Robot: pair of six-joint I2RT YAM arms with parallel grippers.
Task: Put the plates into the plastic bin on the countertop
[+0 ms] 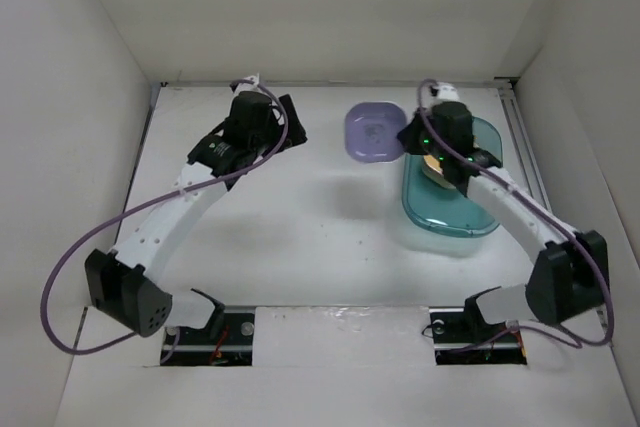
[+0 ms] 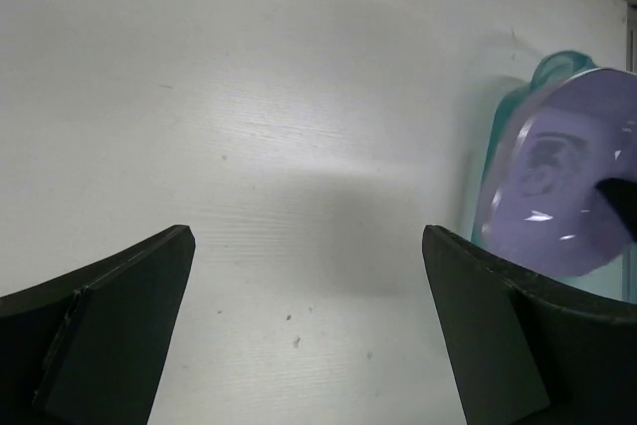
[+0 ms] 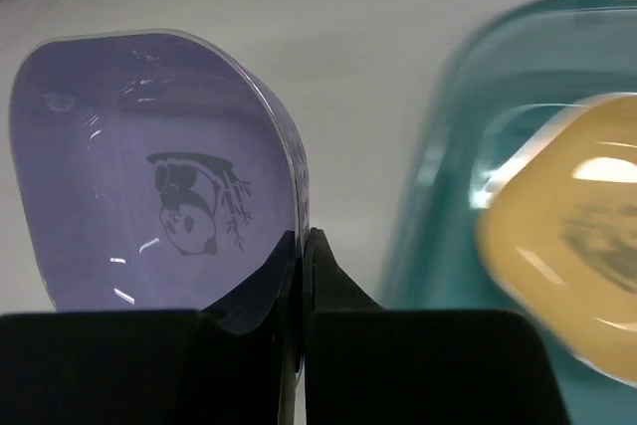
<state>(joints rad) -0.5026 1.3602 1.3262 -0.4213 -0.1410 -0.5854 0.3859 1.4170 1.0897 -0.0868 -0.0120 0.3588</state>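
Right now the right end effector (image 3: 302,271) is pinched shut on one rim of the purple plate (image 3: 159,196), with only a thin strip of the plate's wall between its fingers. The plate hangs tilted just left of the bin (image 3: 448,146), beside its far left corner (the left wrist view shows it with its open face mostly upward in front of the teal wall). One yellow plate (image 3: 567,236) lies inside the bin. The left end effector (image 2: 307,241) hovers open over bare tabletop (image 2: 249,97), holding nothing, apart from the plate.

The weak point, I judge, is the grip. A smooth plastic rim held at one spot can swing or slide out between the fingers if the arm moves sharply, and the plate would then drop outside the bin.

Crossing the wall is the second risk. If the plate travels too low, its hanging edge can catch the bin's rim. That could knock the plate loose or shove the light bin along the tabletop.

Release matters too. Let go at this tilt, the plate may land on edge, strike the yellow plate and come to rest propped against the wall, or tip back over the side. Levelling it above the open part of the bin before the fingers part would lessen that.
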